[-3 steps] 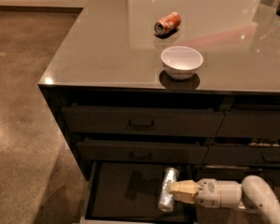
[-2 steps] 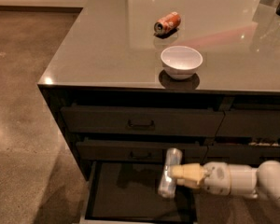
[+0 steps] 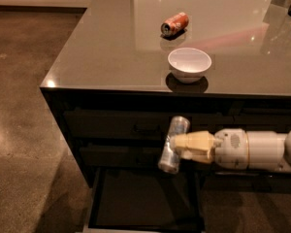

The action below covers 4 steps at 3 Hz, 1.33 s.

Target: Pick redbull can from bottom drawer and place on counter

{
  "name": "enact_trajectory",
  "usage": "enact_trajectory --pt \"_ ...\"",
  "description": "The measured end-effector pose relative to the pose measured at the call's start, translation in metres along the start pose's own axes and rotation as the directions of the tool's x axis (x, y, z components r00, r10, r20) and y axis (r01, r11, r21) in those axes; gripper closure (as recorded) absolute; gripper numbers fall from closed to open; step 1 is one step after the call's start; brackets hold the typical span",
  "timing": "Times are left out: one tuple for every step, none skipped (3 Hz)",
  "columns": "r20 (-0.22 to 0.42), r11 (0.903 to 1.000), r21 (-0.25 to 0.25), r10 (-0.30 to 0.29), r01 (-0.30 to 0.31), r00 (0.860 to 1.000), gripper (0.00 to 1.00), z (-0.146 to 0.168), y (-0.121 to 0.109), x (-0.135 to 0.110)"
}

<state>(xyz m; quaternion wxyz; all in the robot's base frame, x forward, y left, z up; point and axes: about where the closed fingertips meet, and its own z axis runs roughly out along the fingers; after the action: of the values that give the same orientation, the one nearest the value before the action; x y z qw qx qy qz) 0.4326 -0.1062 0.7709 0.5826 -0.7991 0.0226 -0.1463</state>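
The redbull can (image 3: 173, 144), slim and silver, is held in my gripper (image 3: 180, 147), tilted a little, in front of the middle drawers and above the open bottom drawer (image 3: 140, 203). The gripper reaches in from the right on a pale arm and is shut on the can's middle. The can hangs below the front edge of the counter (image 3: 116, 52). The bottom drawer is pulled out, and its dark floor shows nothing on it.
A white bowl (image 3: 189, 64) stands near the counter's front edge, above the gripper. An orange-red can (image 3: 174, 24) lies on its side behind the bowl. Two closed handled drawers (image 3: 131, 127) sit above the open one. Brown floor lies to the left.
The gripper has lifted the redbull can up out of the bottom drawer to the height of the middle drawers.
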Motion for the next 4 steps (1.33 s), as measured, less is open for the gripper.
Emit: enact_trajectory --pt "-0.022 0.9961 -0.088 -0.014 0.012 1.0 1.0 0.012 -0.068 0.021" --pt "-0.046 0.9763 -0.216 -0.017 0.007 0.999 1.0 0.045 -0.145 0.048" --pt "-0.063 0.9506 -0.31 -0.027 0.006 0.998 1.0 0.085 -0.197 0.059" --pt "-0.137 0.8968 -0.442 -0.057 -0.009 0.989 1.0 0.104 -0.211 0.087"
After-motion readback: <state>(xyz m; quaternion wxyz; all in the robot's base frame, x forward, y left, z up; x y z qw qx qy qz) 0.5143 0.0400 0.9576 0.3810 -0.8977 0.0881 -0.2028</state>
